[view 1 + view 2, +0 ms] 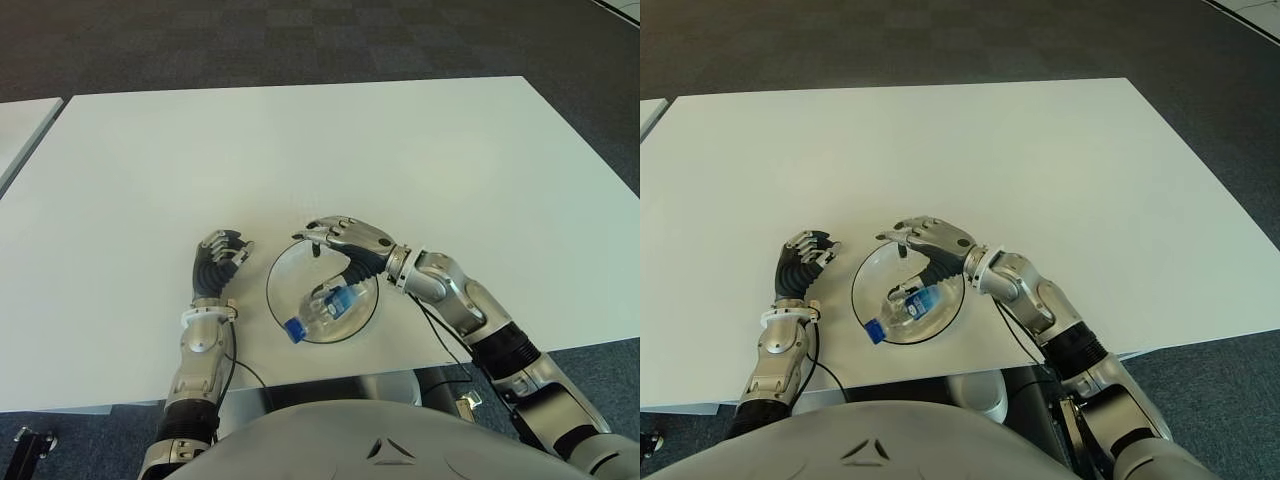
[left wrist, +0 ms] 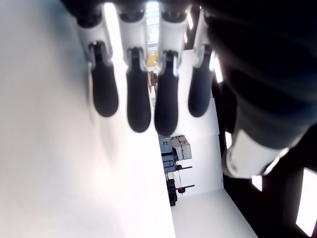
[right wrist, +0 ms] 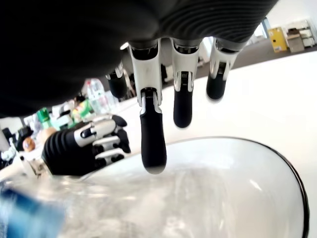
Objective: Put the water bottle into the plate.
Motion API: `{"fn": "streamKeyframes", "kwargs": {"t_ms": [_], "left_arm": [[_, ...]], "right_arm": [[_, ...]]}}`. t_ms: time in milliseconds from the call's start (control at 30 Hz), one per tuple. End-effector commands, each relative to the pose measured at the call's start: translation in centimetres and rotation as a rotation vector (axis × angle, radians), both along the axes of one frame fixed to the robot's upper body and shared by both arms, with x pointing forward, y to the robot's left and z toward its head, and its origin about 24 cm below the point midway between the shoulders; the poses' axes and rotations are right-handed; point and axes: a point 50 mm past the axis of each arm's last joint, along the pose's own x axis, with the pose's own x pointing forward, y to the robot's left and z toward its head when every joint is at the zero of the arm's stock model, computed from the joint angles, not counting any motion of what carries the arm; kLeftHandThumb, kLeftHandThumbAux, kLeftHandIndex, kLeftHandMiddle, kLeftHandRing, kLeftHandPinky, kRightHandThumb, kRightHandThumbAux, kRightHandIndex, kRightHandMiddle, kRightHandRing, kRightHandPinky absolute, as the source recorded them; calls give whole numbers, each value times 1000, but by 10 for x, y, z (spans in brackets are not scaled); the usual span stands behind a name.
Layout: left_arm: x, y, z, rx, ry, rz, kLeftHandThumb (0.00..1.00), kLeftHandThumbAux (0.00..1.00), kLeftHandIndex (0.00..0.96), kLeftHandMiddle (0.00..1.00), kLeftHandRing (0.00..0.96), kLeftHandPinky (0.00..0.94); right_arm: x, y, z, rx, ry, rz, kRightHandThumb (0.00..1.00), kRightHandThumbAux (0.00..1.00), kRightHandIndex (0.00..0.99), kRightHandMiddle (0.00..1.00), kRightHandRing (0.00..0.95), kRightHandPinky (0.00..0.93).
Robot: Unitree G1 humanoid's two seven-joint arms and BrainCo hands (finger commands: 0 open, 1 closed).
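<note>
White table is carrying a glass plate; water bottle is lying inside, cap toward the robot. Right hand is hovering above, fingers spread, gripping nothing. Left hand is idling just left of plate.

Water bottle lies in plate.

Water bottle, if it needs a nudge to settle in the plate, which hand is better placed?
Right hand: it hovers open over the plate where the water bottle lies. Left hand is beside the plate.
</note>
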Motion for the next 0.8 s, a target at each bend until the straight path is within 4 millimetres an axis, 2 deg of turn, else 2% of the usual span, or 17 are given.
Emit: {"fn": "streamKeyframes", "kwargs": {"t_ms": [33,567,800], "left_arm": [[-5,-1,-8,-3,55,7,707,718,428,505,503,488],[-5,0,-7,-17,52,10,704,718,428,501,493,481],[-5,-1,-7,-12,45,12,706,719,429,502,496,484]], "right_arm": [[-2,-2,-5,71,5,-27,364,161,0,0,0,0],[-4,-7,2,383,-95,-99,301,145,0,0,0,0],[-5,-16,7,693,-161,-130,307,137,0,0,0,0]]}}
